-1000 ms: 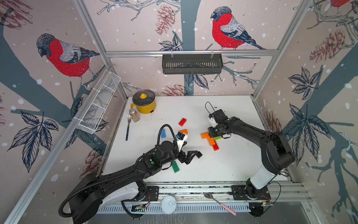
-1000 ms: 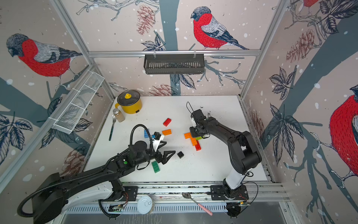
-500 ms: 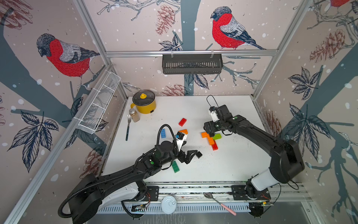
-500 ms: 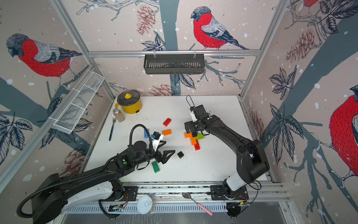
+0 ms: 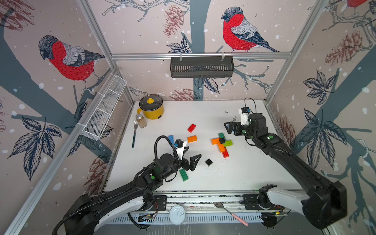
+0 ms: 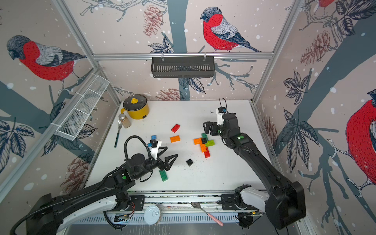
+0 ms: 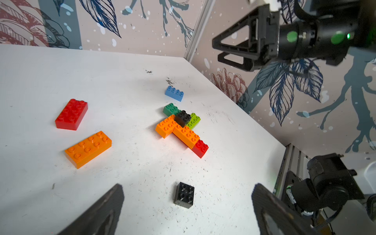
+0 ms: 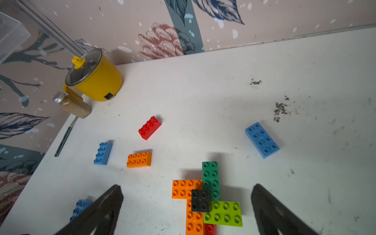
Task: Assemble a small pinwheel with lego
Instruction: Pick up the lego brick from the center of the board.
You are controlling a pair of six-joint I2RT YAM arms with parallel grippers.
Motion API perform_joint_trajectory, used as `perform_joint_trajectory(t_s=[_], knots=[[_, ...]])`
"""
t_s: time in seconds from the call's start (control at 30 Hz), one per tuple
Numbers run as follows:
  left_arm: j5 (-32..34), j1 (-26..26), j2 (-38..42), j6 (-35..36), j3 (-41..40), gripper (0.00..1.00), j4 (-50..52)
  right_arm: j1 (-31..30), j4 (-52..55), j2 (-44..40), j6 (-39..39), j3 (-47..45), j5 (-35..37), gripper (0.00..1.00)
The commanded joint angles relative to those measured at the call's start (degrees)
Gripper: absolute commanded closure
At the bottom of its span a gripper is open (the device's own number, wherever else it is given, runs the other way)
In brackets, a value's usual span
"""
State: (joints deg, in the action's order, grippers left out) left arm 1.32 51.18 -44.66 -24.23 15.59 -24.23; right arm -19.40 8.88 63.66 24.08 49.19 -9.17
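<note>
both grippers are wide open and hold nothing. left gripper [image 5: 192,153] hangs well above the table [image 5: 244,173], just by a loose dk green brick [image 5: 183,175], w/ a loose black square [image 5: 208,162] near its tips. right gripper [image 5: 228,128] hovers beyond the pinwheel [image 5: 221,143], clear of it.

pinwheel sits mid-table, right of centre: orange, dk green and lime arms round a black cap [image 5: 222,140], w/ red poking out under one orange arm. spare red brick [image 5: 191,128], orange brick [image 5: 192,138] and blue brick [image 5: 171,139] lie apart to its left.

handling, my guess: light, rigid, smooth plastic. it won't crush but may skid or twist. grip across the short width on the flat sides, not the studs. the assembly prob pops apart if lifted by one arm.

containers: yellow pot [image 5: 151,106] has its lid on, contents unseen. jar [image 5: 141,120] holds tan granules. wire basket [image 5: 103,114] and black rack [image 5: 201,67]: contents can't be told.
</note>
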Motion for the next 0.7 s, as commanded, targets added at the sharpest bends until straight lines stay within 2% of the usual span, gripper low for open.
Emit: perform_joint_trajectory(t_s=[0.0, 0.13, 0.23, 0.33, 0.5, 0.67], knots=[[4.18, -0.02, 0.87, -4.23, -0.79, 0.02, -5.78, 1.85, -2.87, -1.31, 6.75, -0.54, 5.21, 0.01], [0.11, -0.05, -1.62, -4.95, 1.57, 0.02, -5.64, 0.75, 4.78, 2.45, 5.64, 0.67, 4.34, 0.00], [-5.20, -0.03, -5.35, -3.19, 5.18, 0.02, -3.15, -3.87, 9.44, 5.72, 6.03, 0.68, 8.92, 0.08], [-11.00, -0.03, -10.07, -0.90, 8.57, 0.02, -1.10, -7.65, 13.41, 9.91, 6.16, 0.82, 10.11, 0.13], [-17.17, 0.05, -16.88, -0.08, 9.03, 0.02, -4.94, -11.32, 14.68, 15.90, 4.84, 0.81, 11.14, 0.24], [-18.75, 0.02, -21.10, 0.66, 8.42, 0.03, -7.41, -12.23, 13.85, 20.78, 4.02, 3.02, 10.71, 0.35]])
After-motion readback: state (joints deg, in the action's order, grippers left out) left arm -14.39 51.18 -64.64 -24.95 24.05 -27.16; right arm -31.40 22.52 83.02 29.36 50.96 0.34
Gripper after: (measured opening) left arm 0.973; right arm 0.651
